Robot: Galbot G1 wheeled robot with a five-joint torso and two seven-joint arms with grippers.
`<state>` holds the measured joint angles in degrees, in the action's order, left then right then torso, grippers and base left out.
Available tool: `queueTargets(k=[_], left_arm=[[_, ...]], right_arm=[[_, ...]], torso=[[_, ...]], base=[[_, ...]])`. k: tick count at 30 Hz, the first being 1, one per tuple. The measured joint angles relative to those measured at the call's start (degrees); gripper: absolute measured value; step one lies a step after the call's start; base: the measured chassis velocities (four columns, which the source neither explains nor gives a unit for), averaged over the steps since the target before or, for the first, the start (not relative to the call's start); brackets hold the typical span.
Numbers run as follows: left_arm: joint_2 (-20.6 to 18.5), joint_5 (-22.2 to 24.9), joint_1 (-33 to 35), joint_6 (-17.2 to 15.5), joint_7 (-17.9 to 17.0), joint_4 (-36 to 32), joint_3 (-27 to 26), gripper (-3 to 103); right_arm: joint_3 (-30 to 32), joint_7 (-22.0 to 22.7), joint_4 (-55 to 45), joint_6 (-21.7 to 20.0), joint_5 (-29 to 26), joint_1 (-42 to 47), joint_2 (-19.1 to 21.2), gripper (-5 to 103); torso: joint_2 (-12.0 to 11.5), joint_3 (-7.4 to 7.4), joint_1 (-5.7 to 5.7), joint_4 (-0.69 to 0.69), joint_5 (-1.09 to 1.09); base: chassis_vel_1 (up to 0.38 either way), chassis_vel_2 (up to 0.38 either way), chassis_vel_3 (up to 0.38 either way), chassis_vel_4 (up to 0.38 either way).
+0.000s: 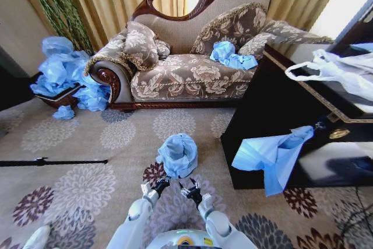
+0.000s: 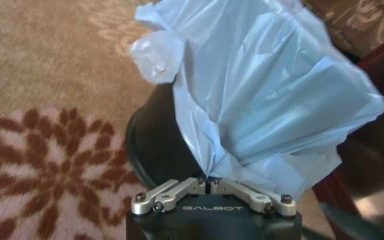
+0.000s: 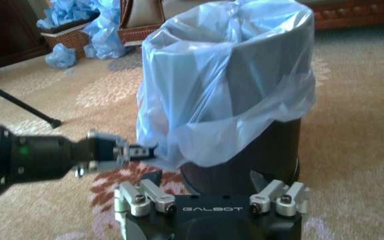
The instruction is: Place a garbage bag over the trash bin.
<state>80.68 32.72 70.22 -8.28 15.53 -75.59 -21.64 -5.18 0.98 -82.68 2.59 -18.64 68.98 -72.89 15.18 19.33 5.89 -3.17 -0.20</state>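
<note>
Left gripper [image 2: 209, 184] pinches garbage bag [image 3: 225, 80] hem, fingers closed on plastic. Right gripper [image 3: 212, 192] spread wide, empty, beside trash bin [image 3: 245, 155]. Bag draped over rim.

The patterned carpet [image 1: 87, 185] carries the trash bin [image 3: 259, 150], a sofa [image 1: 186, 68], a dark cabinet [image 1: 274, 115] and a basket [image 1: 58, 96].

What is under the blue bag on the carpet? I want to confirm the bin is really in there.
Under the garbage bag the black trash bin shows below the bag's hem. Its rim and inside are covered. The left gripper pinches the hem; the right gripper is open before the bin.
</note>
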Motion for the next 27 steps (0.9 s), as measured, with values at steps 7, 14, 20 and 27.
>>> queueTargets(k=[7,14,20,27], left_arm=[[0.7,-0.5,0.2,-1.6,-2.2,0.3,-0.5,0],[-0.1,-2.6,2.3,-0.7,-0.5,-4.4,-1.9,14],[-2.0,-11.0,3.7,6.2,5.8,-5.0,-4.3,31],[-3.8,-16.7,5.3,11.0,10.2,-4.5,-7.2,58]], right_arm=[[0.3,0.0,-0.8,0.0,-0.4,-0.3,0.5,100],[1.1,0.1,-1.5,0.0,-0.5,-0.2,1.1,100],[1.8,0.1,-2.1,0.3,-0.6,0.5,1.7,100],[2.9,0.1,-2.7,0.6,-0.8,1.2,2.1,100]], torso=[[0.0,0.00,0.00,0.00,0.00],[0.0,0.00,0.00,0.00,-0.01],[0.0,0.00,0.00,0.01,0.00],[0.0,0.00,0.00,0.00,-0.01]], base=[[0.000,0.000,0.000,0.000],[0.000,0.000,0.000,0.000],[0.000,0.000,0.000,0.000],[0.000,0.000,0.000,0.000]])
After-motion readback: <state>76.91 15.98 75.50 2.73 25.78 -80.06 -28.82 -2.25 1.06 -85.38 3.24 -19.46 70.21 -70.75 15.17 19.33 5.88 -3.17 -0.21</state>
